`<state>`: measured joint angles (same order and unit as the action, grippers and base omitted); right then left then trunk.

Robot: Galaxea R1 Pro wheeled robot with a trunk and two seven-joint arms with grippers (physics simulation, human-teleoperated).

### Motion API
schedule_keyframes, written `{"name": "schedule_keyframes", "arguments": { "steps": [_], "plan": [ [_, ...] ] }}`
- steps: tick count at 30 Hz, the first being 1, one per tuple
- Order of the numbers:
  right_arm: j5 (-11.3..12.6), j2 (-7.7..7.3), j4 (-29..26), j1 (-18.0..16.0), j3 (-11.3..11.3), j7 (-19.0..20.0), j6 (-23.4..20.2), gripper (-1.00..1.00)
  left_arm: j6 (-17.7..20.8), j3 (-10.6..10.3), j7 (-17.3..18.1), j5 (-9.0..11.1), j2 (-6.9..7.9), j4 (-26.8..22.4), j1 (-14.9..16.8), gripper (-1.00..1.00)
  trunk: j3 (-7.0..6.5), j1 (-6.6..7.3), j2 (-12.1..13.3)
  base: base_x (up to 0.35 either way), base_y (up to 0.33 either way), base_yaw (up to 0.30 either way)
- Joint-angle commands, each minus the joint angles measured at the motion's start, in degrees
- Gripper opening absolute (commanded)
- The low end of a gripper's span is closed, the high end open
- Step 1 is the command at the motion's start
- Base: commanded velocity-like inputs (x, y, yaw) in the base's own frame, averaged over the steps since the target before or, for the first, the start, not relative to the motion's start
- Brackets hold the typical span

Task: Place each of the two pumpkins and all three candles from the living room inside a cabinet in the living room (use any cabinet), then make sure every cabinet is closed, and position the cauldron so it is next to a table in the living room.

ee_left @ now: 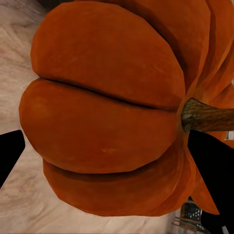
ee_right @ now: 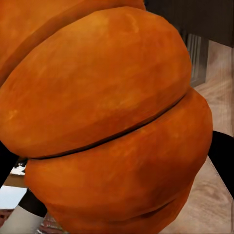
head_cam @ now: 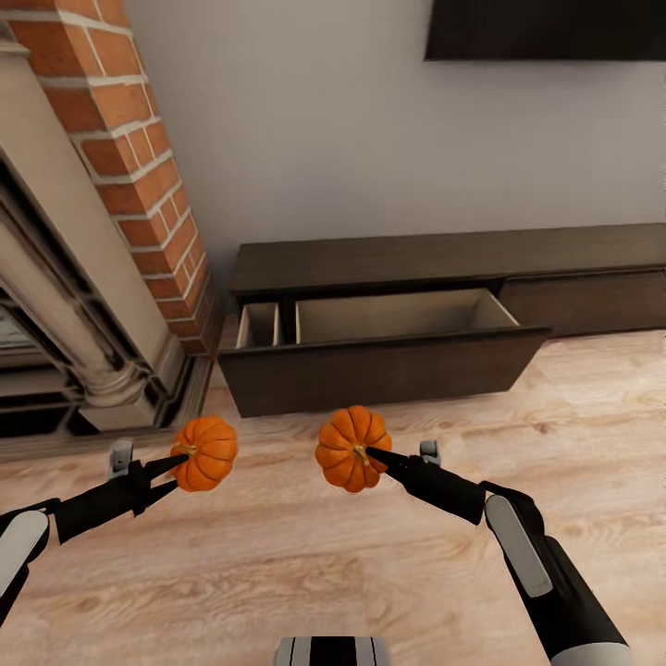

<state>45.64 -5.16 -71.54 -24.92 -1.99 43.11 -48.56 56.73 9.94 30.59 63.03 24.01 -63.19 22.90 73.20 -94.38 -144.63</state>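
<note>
Two bright orange ribbed pumpkins hang above the wood floor in front of me. My left gripper (head_cam: 178, 462) is shut on the left pumpkin (head_cam: 207, 451), which looms close in the left wrist view (ee_left: 107, 112) with its brown stem sideways. My right gripper (head_cam: 375, 455) is shut on the right pumpkin (head_cam: 350, 446), also close in the right wrist view (ee_right: 107, 122). Ahead, the long dark brown cabinet (head_cam: 444, 259) stands against the wall. Its drawer (head_cam: 379, 370) is pulled out, showing pale compartments with nothing inside. Both pumpkins are short of the drawer front.
A brick chimney (head_cam: 129, 157) with an ornate pale fireplace surround (head_cam: 65, 305) rises at the left, close beside the cabinet. A dark screen (head_cam: 546, 28) hangs on the grey wall above. Pale wood floor (head_cam: 324, 573) spreads around my arms.
</note>
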Motion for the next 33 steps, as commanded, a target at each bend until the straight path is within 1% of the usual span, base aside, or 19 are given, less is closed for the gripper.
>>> {"name": "schedule_keyframes", "arguments": {
  "steps": [1,8,13,15,17,19,22,29,33],
  "plan": [
    [0.9,-0.02,0.0,0.0,0.0,0.0,-0.6,-1.00,0.5,0.1,0.2,0.6,-0.01,0.0,0.0,-1.00,0.04,0.00,0.0,0.208,-0.067,-0.025],
    [1.0,-0.02,-0.1,0.0,0.0,0.0,-0.6,-1.00,0.5,0.1,0.2,0.6,-0.01,0.0,0.0,-1.00,0.03,0.00,0.0,0.245,-0.015,-0.005],
    [1.0,-0.02,0.0,0.0,0.0,0.0,-0.6,-1.00,0.5,0.1,0.2,0.7,-0.01,0.0,0.0,-1.00,0.03,0.00,0.0,0.074,-0.001,-0.058],
    [0.9,-0.02,0.0,0.0,0.0,0.0,-0.6,-1.00,0.5,0.2,0.2,1.5,0.03,0.1,-0.1,-1.00,0.03,0.00,0.0,0.010,0.000,-0.237],
    [0.9,-0.02,0.0,0.0,0.0,0.0,-0.6,-1.00,0.5,0.2,0.2,3.1,0.10,0.3,-0.1,-1.00,0.03,0.00,0.0,0.004,0.000,-0.266],
    [0.9,-0.02,0.1,0.0,0.0,0.0,-0.6,-1.00,0.5,0.2,0.2,5.1,0.26,0.1,-0.1,-1.00,-0.41,0.05,0.0,0.002,0.000,-0.278],
    [0.9,-0.02,0.0,0.0,0.0,0.0,-0.6,-1.00,0.5,0.0,0.1,6.5,0.52,0.0,-0.1,-1.00,-1.08,0.12,0.0,0.001,0.000,-0.284],
    [1.0,-0.02,-0.1,0.0,0.0,0.0,-0.7,-1.00,0.5,-0.1,0.1,6.9,0.63,-0.1,-0.1,-1.00,-2.63,0.30,0.1,0.000,0.000,-0.286],
    [1.9,-0.02,-0.6,0.0,0.1,0.0,-3.3,-1.00,0.5,-0.1,0.1,6.9,0.63,0.0,-0.1,-1.00,-3.49,0.41,0.2,0.000,0.000,-0.135]
  ]
}}
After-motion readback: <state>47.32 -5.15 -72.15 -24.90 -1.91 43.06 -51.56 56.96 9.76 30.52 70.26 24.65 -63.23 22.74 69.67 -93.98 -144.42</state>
